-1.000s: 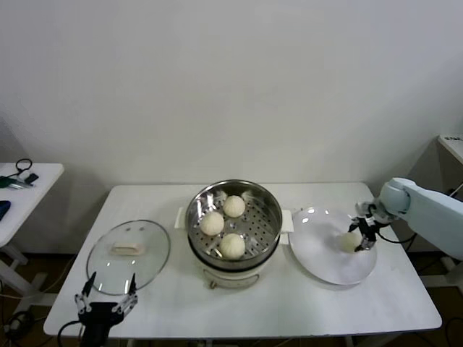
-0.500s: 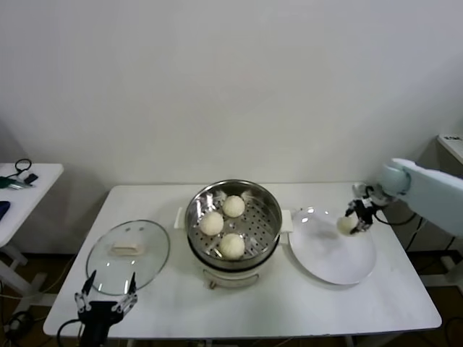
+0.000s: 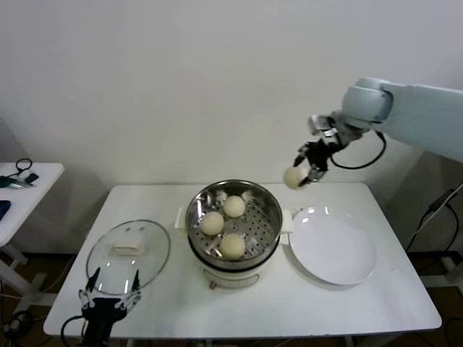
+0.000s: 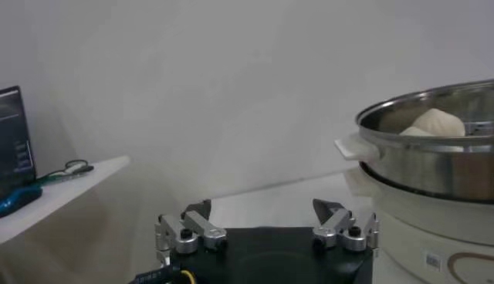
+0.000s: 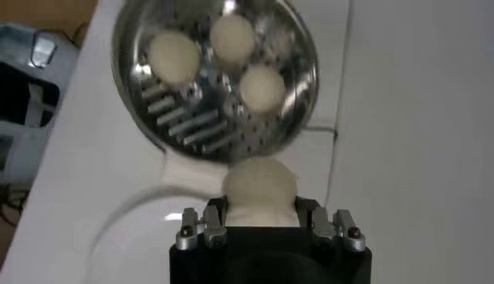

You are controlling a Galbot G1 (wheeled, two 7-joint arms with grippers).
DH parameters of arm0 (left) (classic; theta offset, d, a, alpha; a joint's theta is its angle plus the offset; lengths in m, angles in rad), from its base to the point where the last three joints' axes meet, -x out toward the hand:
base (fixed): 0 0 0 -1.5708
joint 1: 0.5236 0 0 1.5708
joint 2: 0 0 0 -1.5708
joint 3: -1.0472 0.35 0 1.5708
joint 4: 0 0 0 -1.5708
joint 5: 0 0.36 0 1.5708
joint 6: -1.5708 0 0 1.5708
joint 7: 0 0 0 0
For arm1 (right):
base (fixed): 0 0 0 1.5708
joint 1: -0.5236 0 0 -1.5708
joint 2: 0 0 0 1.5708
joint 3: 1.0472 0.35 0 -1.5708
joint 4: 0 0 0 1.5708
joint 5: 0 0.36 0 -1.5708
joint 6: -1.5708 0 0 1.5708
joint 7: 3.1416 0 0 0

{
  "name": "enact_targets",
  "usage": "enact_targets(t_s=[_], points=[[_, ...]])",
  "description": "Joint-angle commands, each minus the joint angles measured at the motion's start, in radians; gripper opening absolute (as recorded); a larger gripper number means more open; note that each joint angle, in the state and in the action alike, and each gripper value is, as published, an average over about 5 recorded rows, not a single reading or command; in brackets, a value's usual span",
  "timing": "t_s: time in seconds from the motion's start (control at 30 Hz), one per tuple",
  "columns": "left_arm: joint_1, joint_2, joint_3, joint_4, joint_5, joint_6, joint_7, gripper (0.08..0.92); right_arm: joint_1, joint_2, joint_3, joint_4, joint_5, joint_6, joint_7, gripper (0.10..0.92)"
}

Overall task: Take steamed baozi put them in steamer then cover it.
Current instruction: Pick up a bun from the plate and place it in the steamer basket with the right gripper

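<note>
White wall fills the background behind a white rectangular table [image 3: 347, 303], at whose middle stands the round shiny stainless-steel steamer basket [image 3: 269, 217] on its white electric pot base. Three small domed cream-white steamed buns [image 3: 232, 246] already lie on its perforated floor, clustered toward the 9 o'clock half, which leaves the 3 o'clock half bare. At 3 o'clock of the steamer, just beside its handle, sits a flat white round plate [image 3: 333, 253], with nothing on it now. At 9 o'clock lies the round clear glass lid with metal rim and cream handle [image 3: 129, 251], flat on the table. The right gripper [image 3: 309, 169] hangs high in the air, its fingers pinching the fourth cream-white bun [image 3: 293, 177] from two sides; the right wrist view shows that bun [image 5: 260, 189] bulging between the jaws with the steamer below and ahead. Seen from the head camera, the steamer's free space lies toward 7 o'clock of the held bun and well beneath it, so the coming move is, in my judgement, a short carry that way followed by a descent onto the bare perforated patch. A round bun has no long axis to mind. The left gripper [image 3: 110, 302] waits well above the table top at the table's near edge, at 6 o'clock of the lid, fingers spread wide and holding nothing; it is the nearer arm for the lid.
</note>
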State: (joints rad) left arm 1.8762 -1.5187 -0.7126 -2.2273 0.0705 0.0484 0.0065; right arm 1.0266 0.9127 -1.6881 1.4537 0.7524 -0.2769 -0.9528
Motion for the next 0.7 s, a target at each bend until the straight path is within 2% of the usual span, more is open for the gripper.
enact_targets(t_s=[0.03,0.37,0.7], points=[[-0.002,0.0,0.002,0.001,0.0,0.0,0.0,0.823,-0.079,0.149,-0.015,0.149,0.11,-0.14,0.142,0.602],[0.0,-0.002,-0.006,0.0,-0.001,0.0,0.0,0.823,-0.348,0.207,0.052,-0.072,-0.057,-0.136,0.176,0.602],[-0.002,0.002,-0.024,0.0,-0.013,0.007,0.001,0.823,-0.405,0.232,0.071,-0.136,-0.084,-0.129,0.181,0.602]])
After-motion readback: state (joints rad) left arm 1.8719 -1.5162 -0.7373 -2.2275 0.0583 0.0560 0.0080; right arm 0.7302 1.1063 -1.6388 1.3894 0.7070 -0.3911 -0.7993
